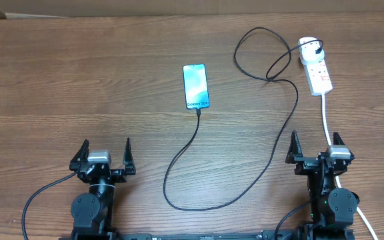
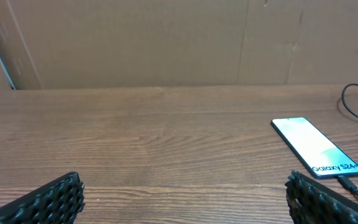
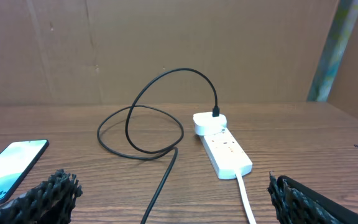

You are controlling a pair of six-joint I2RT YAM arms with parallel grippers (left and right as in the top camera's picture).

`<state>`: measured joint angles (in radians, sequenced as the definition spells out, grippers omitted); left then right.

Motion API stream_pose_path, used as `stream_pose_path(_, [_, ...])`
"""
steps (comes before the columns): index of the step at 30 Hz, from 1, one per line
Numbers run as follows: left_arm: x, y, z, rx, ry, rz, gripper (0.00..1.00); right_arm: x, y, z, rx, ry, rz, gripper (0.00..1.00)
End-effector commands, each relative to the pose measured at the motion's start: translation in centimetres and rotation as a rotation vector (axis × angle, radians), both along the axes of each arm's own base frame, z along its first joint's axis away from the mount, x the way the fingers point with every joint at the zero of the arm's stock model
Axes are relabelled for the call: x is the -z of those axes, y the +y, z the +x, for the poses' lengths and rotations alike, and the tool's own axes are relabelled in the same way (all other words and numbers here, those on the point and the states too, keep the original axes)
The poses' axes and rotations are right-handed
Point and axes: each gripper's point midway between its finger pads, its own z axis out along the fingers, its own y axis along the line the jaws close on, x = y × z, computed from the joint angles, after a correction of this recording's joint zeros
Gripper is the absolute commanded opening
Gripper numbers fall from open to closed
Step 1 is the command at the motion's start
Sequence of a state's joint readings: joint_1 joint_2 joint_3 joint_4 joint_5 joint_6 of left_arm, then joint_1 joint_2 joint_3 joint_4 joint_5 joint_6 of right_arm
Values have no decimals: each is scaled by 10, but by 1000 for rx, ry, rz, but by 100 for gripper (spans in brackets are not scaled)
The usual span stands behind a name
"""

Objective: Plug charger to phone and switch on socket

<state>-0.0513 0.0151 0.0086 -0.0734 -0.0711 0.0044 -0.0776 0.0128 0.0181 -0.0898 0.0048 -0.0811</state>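
Note:
The phone lies flat at mid-table with its light blue screen up; it also shows in the left wrist view and the right wrist view. The black charger cable has its tip in the phone's near end, loops across the table, and its plug sits in the far end of the white socket strip, also in the right wrist view. My left gripper is open and empty near the front edge, left of the phone. My right gripper is open and empty, in front of the strip.
The strip's thick white cord runs toward the front edge beside my right gripper. A brown cardboard wall stands behind the table. The cable's big loop lies between the phone and the strip.

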Motion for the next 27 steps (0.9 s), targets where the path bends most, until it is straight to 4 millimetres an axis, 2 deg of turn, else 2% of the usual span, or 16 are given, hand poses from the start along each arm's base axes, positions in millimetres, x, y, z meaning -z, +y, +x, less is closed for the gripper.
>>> stream_pose_path(1, [-1, -1, 0, 7, -7, 21, 100, 1, 5, 0, -20, -5, 5, 100])
stream_pose_path(9, [-1, -1, 0, 7, -7, 21, 100, 1, 29, 0, -119, -5, 5, 100])
stream_pose_path(27, [-1, -1, 0, 7, -7, 21, 100, 2, 32, 0, -130, -4, 67, 100])
